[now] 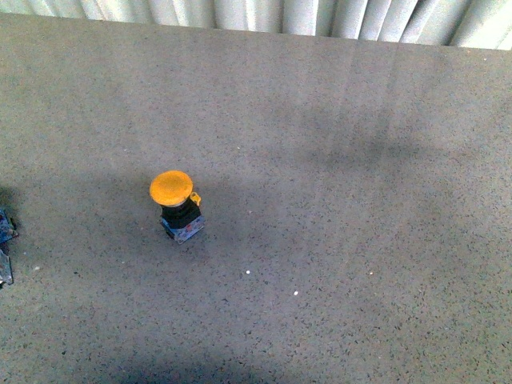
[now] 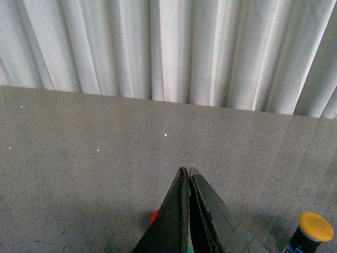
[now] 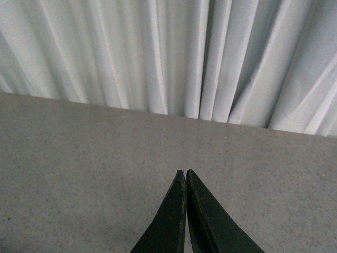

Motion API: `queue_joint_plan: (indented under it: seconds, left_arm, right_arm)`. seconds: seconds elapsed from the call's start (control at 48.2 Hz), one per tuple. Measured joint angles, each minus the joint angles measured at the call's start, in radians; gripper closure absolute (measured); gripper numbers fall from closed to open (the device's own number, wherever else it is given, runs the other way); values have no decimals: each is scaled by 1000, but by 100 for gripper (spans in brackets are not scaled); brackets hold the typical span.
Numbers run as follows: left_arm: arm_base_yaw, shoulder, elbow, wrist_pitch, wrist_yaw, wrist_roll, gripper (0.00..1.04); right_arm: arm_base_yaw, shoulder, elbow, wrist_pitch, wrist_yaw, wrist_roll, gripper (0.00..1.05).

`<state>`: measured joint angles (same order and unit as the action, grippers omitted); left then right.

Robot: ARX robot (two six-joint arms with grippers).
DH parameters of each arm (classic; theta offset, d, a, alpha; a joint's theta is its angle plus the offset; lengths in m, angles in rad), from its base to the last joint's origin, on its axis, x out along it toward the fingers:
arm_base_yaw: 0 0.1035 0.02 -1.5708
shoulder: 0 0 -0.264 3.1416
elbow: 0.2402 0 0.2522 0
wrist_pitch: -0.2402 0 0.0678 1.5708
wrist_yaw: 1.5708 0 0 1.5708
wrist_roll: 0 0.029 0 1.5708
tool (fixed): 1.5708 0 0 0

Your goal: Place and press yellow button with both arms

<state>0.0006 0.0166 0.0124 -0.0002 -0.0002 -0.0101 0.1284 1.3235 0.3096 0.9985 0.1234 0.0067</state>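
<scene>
Left gripper point(image 2: 188, 175): jaws pressed together, nothing between the tips. Right gripper point(image 3: 185, 174): likewise closed and empty. The yellow button point(image 1: 177, 205) stands upright on the speckled table point(image 1: 360, 240), left of centre, apart from both grippers.

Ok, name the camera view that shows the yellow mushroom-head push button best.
The front view: the yellow mushroom-head push button stands whole there, cap, black collar and blue-grey base. The left wrist view catches only its cap and collar at the edge. The right wrist view shows none of it.
</scene>
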Motion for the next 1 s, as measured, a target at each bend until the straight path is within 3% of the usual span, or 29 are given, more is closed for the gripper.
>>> queue_joint_plan:
  seconds: [0.394,0.519,0.996]
  left_arm:
    - [0,0,0,0,0,0,103]
    - [0,0,0,0,0,0,103]
    - [0,0,0,0,0,0,103]
  right_arm:
    - [-52,-223,-158,-63,-50,0,103]
    - [-121,-265,-224,-31,-116,-1,103]
    - [-127,-681,-291,-375,-123,-1,103]
